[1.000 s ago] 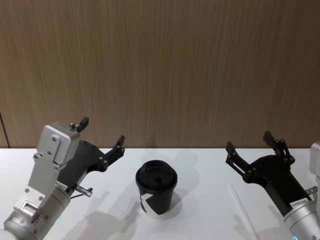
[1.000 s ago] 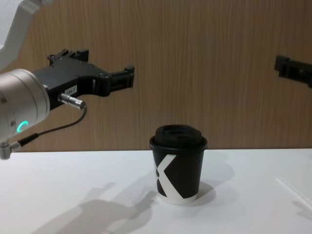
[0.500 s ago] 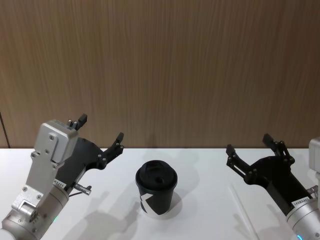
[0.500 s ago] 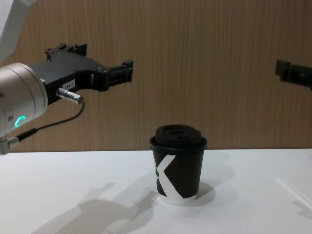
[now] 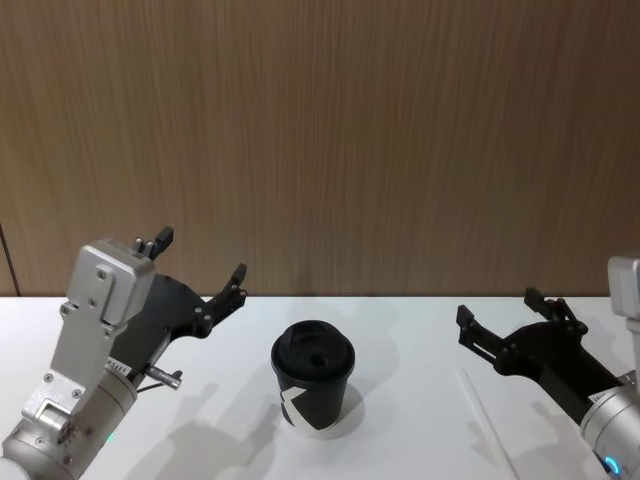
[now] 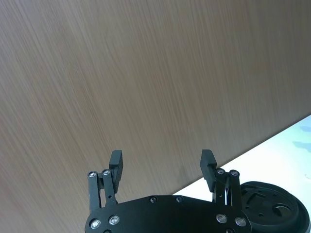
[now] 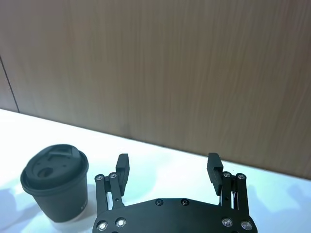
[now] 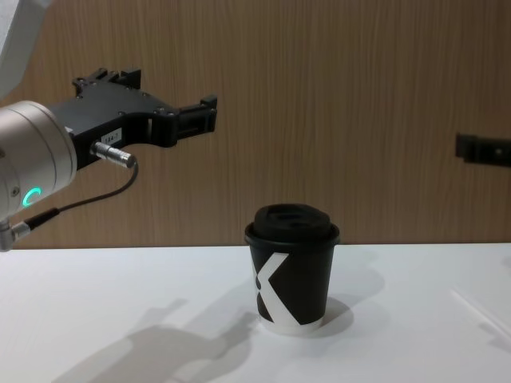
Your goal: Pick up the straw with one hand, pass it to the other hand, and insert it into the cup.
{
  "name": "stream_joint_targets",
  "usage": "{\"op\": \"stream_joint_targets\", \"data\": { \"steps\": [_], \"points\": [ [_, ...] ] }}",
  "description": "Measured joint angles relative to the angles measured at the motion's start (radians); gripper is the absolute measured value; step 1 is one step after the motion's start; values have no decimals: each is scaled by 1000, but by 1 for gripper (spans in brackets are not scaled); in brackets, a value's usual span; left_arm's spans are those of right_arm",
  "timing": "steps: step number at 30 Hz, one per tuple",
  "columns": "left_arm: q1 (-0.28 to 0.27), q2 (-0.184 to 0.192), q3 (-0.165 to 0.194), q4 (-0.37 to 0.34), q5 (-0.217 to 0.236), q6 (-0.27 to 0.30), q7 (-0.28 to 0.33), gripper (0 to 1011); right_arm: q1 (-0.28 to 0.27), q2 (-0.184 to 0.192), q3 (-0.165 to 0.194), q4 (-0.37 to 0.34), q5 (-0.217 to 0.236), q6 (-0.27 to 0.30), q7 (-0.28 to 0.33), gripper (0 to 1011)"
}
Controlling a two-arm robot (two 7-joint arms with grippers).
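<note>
Lower than a second ago, the right gripper (image 5: 497, 306) has sunk toward the table (image 5: 400, 345) on the right side, while the left gripper (image 5: 203, 257) has risen a little on the left. Both grippers are spread wide with nothing between their fingers; the wrist views show each pair of fingers well apart against the wooden wall (image 5: 320, 140). The left gripper hangs high above the table's left part, its silver wrist showing a green glowing ring in the chest view. The cup (image 5: 313, 385) stands upright mid-table with its domed lid on, between the two grippers and touched by neither. The straw (image 5: 487, 425) lies flat on the table's right part, right of the cup and apart from it, running toward the near edge, beside the right arm.
</note>
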Motion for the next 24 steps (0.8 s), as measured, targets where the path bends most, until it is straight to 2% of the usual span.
{"op": "stream_joint_targets", "data": {
  "steps": [3,6,7,10,16,24],
  "points": [
    [0,0,0,0,0,0,0,1002,12,1,5,9,11,41,4,1001],
    [0,0,0,-1,0,0,0,1002,37,1,12,29,27,108,9,1001],
    [0,0,0,-1,0,0,0,1002,37,1,12,29,27,108,9,1001],
    [0,0,0,-1,0,0,0,1002,61,-1,15,49,39,155,12,1001],
    [0,0,0,-2,0,0,0,1002,117,-11,18,109,62,265,16,1001],
    [0,0,0,-2,0,0,0,1002,161,-19,17,163,74,332,24,1001]
  ]
}}
